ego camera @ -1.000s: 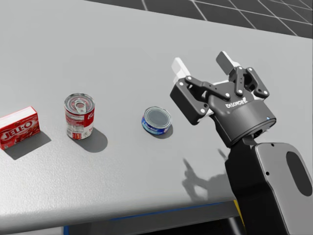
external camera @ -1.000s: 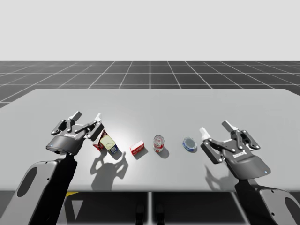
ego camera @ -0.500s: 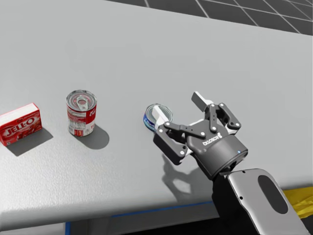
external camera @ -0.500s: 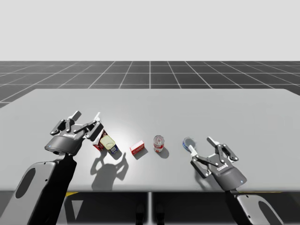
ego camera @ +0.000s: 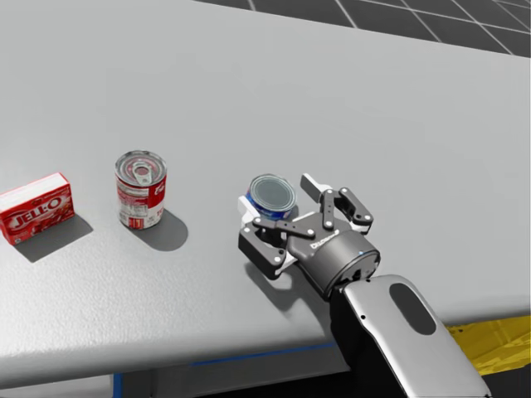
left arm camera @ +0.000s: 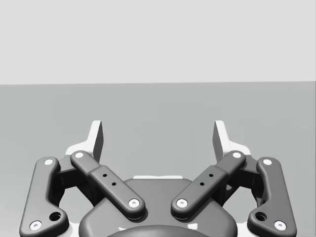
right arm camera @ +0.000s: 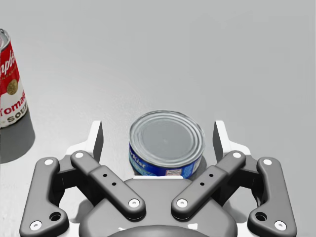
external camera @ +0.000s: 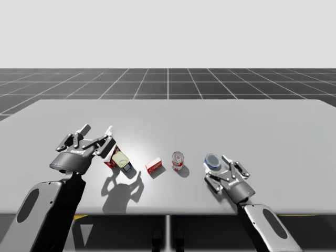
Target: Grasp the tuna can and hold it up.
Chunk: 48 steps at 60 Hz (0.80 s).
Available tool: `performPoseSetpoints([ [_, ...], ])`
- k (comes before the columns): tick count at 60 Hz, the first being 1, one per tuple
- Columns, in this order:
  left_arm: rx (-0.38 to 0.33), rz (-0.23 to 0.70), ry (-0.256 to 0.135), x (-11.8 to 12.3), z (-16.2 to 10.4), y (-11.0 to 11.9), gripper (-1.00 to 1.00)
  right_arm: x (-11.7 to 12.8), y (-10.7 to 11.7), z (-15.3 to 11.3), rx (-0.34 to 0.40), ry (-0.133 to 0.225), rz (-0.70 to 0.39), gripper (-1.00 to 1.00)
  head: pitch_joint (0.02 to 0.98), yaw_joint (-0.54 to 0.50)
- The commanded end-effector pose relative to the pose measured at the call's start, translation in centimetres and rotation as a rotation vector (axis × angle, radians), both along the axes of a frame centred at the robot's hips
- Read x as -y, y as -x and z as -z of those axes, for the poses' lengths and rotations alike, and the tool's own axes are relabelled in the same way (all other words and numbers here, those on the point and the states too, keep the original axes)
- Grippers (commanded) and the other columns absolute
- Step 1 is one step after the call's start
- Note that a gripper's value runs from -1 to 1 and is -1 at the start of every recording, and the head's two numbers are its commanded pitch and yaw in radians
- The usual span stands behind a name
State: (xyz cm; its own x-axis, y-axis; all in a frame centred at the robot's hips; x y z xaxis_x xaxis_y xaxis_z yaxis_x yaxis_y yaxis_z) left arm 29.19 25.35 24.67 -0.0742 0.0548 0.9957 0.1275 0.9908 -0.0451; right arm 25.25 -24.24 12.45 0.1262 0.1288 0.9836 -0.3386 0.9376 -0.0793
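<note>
On the worktop [external camera: 168, 121], my left pincer [left arm camera: 158, 136] hangs released out toward 9 o'clock, well apart from the job. My right pincer [right arm camera: 158, 138] is the near one, also released. Its fingers sit at 9 and 3 o'clock of the tuna can [right arm camera: 167, 143], neither touching it. The can stands upright on the worktop, at 12 o'clock from the palm; closing should catch its round wall.

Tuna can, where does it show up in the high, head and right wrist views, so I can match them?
High view: the blue tuna can sits right of centre, well back from the table's front edge.
Head view: mid-picture, right of the tall red can.
Right wrist view: between the open fingers of my right end effector.
Shared landmark: the tall red can standing beside it.
</note>
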Motion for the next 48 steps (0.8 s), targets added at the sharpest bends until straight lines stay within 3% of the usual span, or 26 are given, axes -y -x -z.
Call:
performPoseSetpoints([
  [1, -0.001, 0.000, 0.000, 0.0, 0.0, 0.0, -1.00, -0.2, -1.1, 1.0, -0.042, 0.008, 0.030, -1.00, 0.885, -0.33],
  [28, -0.003, 0.003, -0.003, 0.1, 0.0, 0.0, -1.00, -0.4, -2.3, 1.7, -0.128, 0.033, 0.049, -1.00, 0.881, -0.33],
  [30, -0.004, 0.003, -0.004, 0.1, 0.0, 0.0, -1.00, -0.3, -2.3, 1.8, -0.125, 0.030, 0.056, -0.60, 0.881, -0.33],
  [31, -0.004, 0.004, -0.004, 0.1, 0.0, 0.0, -1.00, -0.3, -2.3, 1.7, -0.128, 0.027, 0.061, -0.13, 0.881, -0.33],
  [32, -0.005, 0.005, -0.006, 0.1, 0.1, 0.0, -1.00, -0.3, -2.3, 1.8, -0.131, 0.025, 0.063, 0.88, 0.880, -0.33],
  [35, -0.007, 0.006, -0.007, 0.1, 0.1, 0.0, -1.00, -0.2, -2.3, 1.8, -0.131, 0.024, 0.063, 1.00, 0.877, -0.33],
  [48, -0.010, 0.008, -0.010, 0.2, 0.1, 0.0, -1.00, -0.2, -2.1, 1.9, -0.139, 0.024, 0.062, 1.00, 0.758, -0.33],
])
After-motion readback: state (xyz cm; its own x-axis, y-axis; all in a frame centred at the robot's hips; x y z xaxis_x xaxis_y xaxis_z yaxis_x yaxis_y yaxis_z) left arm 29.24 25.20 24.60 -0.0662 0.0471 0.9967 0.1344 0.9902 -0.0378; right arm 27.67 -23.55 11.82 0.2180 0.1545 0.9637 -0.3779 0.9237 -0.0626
